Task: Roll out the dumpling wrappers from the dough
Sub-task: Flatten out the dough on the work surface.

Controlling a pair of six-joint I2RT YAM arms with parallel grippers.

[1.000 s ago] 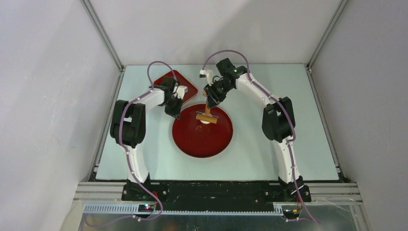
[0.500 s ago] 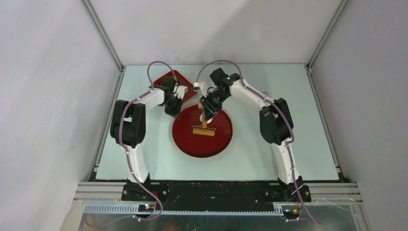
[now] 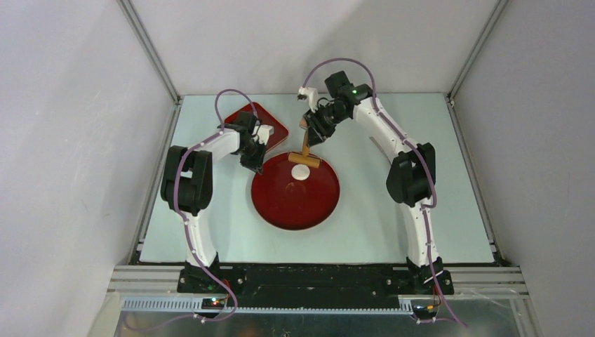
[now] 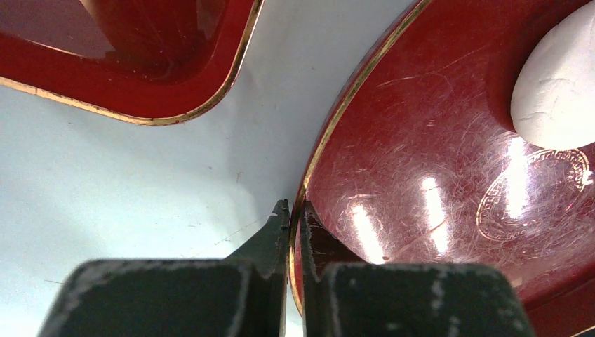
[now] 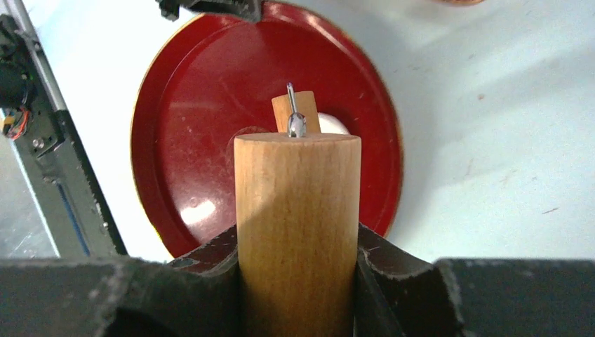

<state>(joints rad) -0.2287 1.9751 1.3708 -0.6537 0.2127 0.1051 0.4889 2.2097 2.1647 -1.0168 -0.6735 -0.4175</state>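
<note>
The dumpling wrapper (image 3: 301,173) lies on the round plate (image 3: 295,207), tray (image 3: 275,125) behind-left.

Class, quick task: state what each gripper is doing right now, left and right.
Left gripper: shut on the rim of the round red plate.
Right gripper: shut on the handle of the wooden roller.

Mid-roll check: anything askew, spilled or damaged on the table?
Nothing stands out. The flat white dough disc lies whole on the round red plate, the left hand pinches that plate's rim, and the right hand grips the wooden roller by its handle. No spill; only fine scratches on the plate.
</note>
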